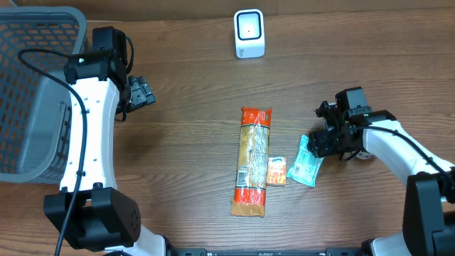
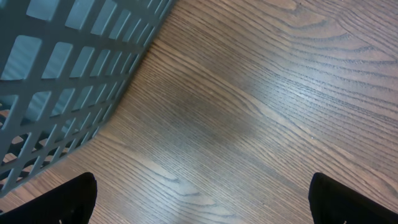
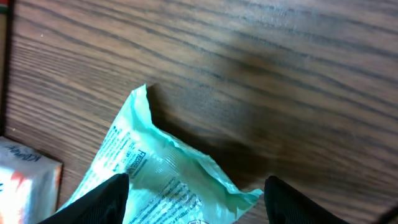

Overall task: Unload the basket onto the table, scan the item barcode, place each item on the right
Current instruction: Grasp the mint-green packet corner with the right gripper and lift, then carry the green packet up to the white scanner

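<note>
A teal plastic packet [image 1: 306, 166] lies on the wooden table at the right; in the right wrist view the packet [image 3: 168, 180] has one crumpled end raised between my fingers. My right gripper [image 1: 320, 145] [image 3: 196, 199] straddles that end, jaws apart: the left finger overlaps the film and the right finger stands clear of it. I see no barcode on the packet. The white scanner [image 1: 249, 33] stands at the back centre with its face lit. Over bare wood next to the basket, my left gripper [image 1: 146, 93] [image 2: 202, 199] is wide open and holds nothing.
A long orange-ended packet [image 1: 254, 161] lies in the middle, with a small orange and white packet [image 1: 276, 171] [image 3: 25, 180] between it and the teal one. A grey mesh basket [image 1: 35, 92] [image 2: 68, 68] fills the far left.
</note>
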Robot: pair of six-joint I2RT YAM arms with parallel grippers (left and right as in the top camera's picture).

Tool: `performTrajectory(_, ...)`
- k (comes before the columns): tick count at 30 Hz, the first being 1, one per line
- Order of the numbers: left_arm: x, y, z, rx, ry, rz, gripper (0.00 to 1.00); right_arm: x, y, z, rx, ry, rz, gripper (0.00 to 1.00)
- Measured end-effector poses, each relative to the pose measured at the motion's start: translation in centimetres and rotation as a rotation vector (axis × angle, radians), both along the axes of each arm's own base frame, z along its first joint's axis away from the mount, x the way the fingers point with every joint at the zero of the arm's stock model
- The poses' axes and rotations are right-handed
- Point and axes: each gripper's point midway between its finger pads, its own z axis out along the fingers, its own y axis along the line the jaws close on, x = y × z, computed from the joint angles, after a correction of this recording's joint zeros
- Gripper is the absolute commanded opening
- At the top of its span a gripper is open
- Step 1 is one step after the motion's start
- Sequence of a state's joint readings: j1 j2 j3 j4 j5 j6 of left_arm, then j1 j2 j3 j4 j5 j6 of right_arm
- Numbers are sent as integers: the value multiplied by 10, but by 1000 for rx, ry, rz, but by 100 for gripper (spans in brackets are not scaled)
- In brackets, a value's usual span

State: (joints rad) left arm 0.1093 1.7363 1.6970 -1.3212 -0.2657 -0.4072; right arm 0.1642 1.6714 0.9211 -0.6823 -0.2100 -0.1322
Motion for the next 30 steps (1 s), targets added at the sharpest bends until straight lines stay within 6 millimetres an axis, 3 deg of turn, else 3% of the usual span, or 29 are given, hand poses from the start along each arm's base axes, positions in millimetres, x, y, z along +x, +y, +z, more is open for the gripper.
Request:
performTrajectory(8, 0, 0, 0, 0, 0, 0, 100, -7, 7, -9, 40, 32, 10, 32)
performTrajectory(9, 0, 0, 0, 0, 0, 0, 100, -8, 7, -9, 44, 37, 14, 19)
performTrajectory(11, 0, 0, 0, 0, 0, 0, 100, -11, 9, -6, 52, 61, 10, 4)
performTrajectory(17, 0, 0, 0, 0, 0, 0, 100, -14, 4, 10, 16, 128, 7, 4)
performTrajectory(25, 0, 0, 0, 0, 0, 0, 100, 34, 11, 73, 40, -38, 9, 4)
performTrajectory(30, 0, 0, 0, 0, 0, 0, 100, 40, 19, 94, 86, -91, 15, 4)
